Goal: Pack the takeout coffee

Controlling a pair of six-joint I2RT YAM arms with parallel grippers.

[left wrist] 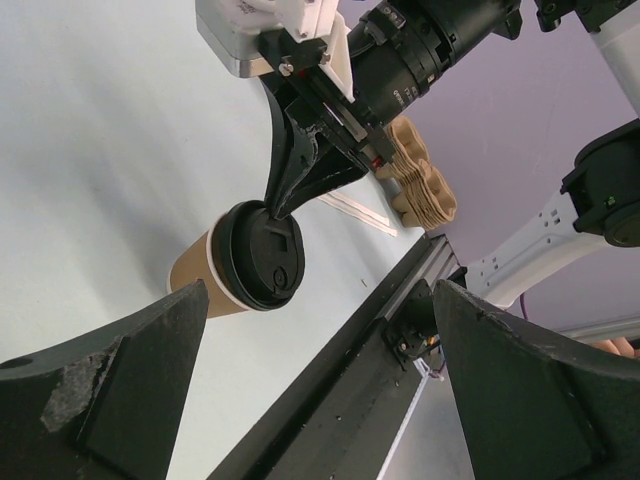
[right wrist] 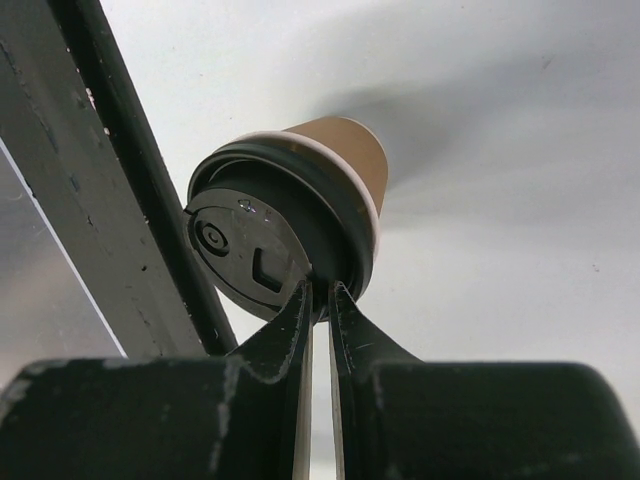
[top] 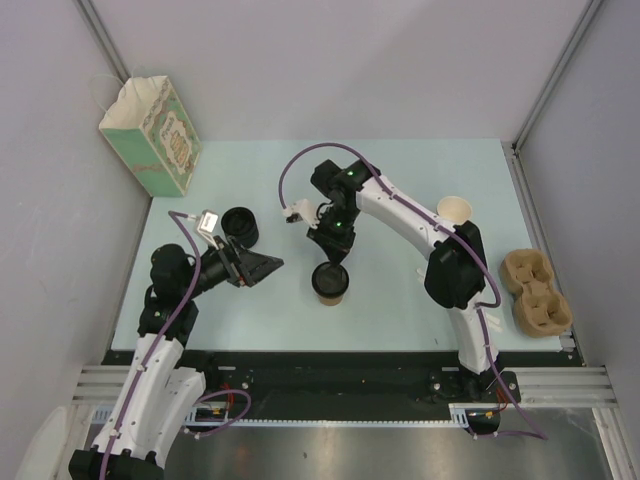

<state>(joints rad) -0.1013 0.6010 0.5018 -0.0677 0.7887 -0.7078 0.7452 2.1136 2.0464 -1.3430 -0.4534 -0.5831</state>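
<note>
The takeout coffee (top: 331,282), a tan paper cup with a black lid, stands upright on the pale table near its middle front. It also shows in the left wrist view (left wrist: 255,258) and the right wrist view (right wrist: 290,230). My right gripper (top: 335,258) comes down on it from above. Its fingers (right wrist: 320,290) are pinched to a thin gap on the lid's rim, as also shown in the left wrist view (left wrist: 280,205). My left gripper (top: 262,268) is open and empty. It points at the cup from the left, a short way off (left wrist: 315,300).
A green patterned paper bag (top: 152,135) stands open at the back left. A low black stack of lids (top: 240,227) sits behind my left gripper. A lidless tan cup stands at the right, with brown pulp cup carriers (top: 535,292) at the right edge.
</note>
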